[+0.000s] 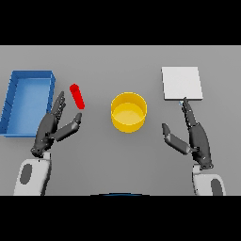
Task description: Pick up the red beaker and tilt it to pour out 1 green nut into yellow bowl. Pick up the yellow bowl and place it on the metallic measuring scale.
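The red beaker (76, 96) stands upright on the grey table, left of centre. My left hand (50, 127) is open just below and left of it, fingertips close to the beaker but apart from it. The yellow bowl (128, 111) stands upright in the middle of the table; I see no nut inside it. The metallic scale (182, 83) is a pale square plate at the back right. My right hand (195, 134) is open below the scale, its fingertips reaching the plate's front edge. Neither hand holds anything.
A blue open tray (28, 101) lies at the far left, right beside my left hand. Bare grey table (117, 155) runs between the two hands in front of the bowl.
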Action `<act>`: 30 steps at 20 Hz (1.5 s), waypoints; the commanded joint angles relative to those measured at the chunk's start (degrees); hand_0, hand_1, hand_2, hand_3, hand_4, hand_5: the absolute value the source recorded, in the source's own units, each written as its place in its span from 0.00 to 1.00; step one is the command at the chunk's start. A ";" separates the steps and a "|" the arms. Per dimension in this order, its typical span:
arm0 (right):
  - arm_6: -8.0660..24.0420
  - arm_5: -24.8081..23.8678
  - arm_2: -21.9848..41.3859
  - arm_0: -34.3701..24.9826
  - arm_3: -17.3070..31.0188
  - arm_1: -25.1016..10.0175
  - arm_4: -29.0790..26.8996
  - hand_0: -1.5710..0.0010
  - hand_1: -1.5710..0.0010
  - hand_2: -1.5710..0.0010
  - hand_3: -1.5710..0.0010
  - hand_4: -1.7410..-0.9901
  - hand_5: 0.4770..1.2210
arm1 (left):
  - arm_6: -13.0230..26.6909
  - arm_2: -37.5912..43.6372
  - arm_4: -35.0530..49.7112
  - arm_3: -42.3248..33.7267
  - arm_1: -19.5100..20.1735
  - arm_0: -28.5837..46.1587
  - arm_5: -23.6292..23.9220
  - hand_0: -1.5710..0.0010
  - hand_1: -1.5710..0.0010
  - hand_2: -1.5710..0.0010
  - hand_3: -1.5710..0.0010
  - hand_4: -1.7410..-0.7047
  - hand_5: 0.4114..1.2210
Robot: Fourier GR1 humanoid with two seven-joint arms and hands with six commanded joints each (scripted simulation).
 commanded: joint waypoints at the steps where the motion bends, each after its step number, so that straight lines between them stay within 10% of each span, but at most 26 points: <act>1: 0.41 0.09 -0.17 -0.43 -0.06 -0.12 -0.19 1.00 1.00 1.00 1.00 0.61 0.27 | -0.21 0.49 0.53 1.60 -0.26 -1.57 -0.17 1.00 1.00 1.00 1.00 0.40 0.37; 27: 1.03 -0.10 -0.65 0.45 -0.68 0.38 -1.05 1.00 1.00 1.00 1.00 0.59 0.28 | -11.33 8.84 -0.64 38.84 -0.93 -28.08 1.86 1.00 1.00 0.98 1.00 0.34 0.42; 30: 1.54 0.02 -1.75 -0.94 -0.88 -0.75 -1.66 1.00 1.00 1.00 1.00 0.61 0.28 | -10.38 10.06 0.27 40.71 -2.98 -29.41 3.83 0.71 0.69 0.68 0.69 0.29 0.58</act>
